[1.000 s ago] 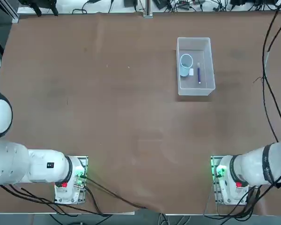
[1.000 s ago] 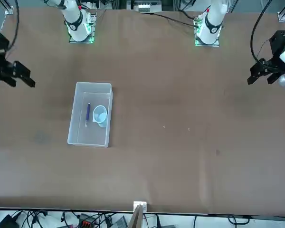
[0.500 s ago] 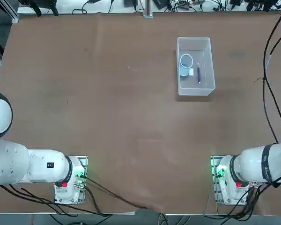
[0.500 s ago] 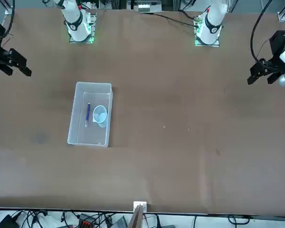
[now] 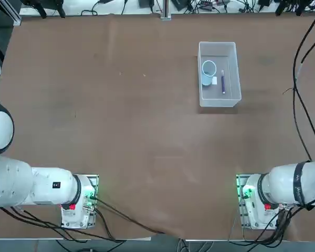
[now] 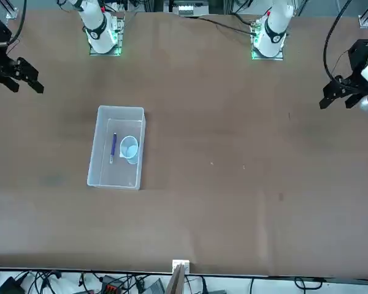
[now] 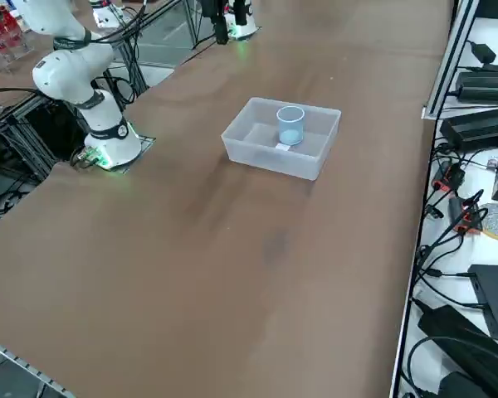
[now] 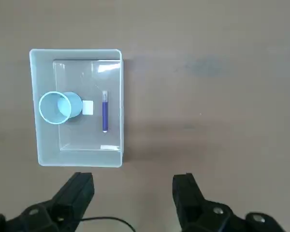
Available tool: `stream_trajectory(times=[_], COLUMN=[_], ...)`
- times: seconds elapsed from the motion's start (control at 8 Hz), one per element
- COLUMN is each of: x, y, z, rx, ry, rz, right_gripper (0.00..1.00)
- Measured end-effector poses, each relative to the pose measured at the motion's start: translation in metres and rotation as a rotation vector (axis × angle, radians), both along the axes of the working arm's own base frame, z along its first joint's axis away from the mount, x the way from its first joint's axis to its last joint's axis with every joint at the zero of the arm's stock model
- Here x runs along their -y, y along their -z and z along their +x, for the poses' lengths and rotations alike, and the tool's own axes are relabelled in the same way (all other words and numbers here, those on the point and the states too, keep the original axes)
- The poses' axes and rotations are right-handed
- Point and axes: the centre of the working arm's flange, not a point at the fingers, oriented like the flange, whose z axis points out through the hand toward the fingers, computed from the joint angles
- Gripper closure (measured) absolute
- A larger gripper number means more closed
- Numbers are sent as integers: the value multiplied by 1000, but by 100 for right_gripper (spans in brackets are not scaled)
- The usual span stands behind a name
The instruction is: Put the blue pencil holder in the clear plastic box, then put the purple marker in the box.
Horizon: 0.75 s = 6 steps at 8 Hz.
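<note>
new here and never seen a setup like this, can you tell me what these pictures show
Two robot arms share a brown table. One picture looks down from overhead, one faces the robot, one looks from its right side, and one comes from the right arm's wrist. On the table sits a clear plastic box holding a blue cup and a purple marker. The right claw is open and holds nothing.

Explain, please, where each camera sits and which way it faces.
Top: overhead, looking down on the box; both arms show.
Front: across the table, facing the robot; both arms show.
Right side: raised, looking diagonally down; parts of the arms show.
Right wrist: on the right arm; its open gripper shows.
Top and front share box, cup, marker.
</note>
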Motion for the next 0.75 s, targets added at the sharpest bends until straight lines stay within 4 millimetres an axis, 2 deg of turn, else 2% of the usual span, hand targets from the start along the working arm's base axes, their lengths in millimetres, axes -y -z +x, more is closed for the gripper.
stream_trajectory(times=[0.75], x=[14], y=[8], z=[7], rx=[-11], ry=[-45], rz=[-52], right_gripper=[0])
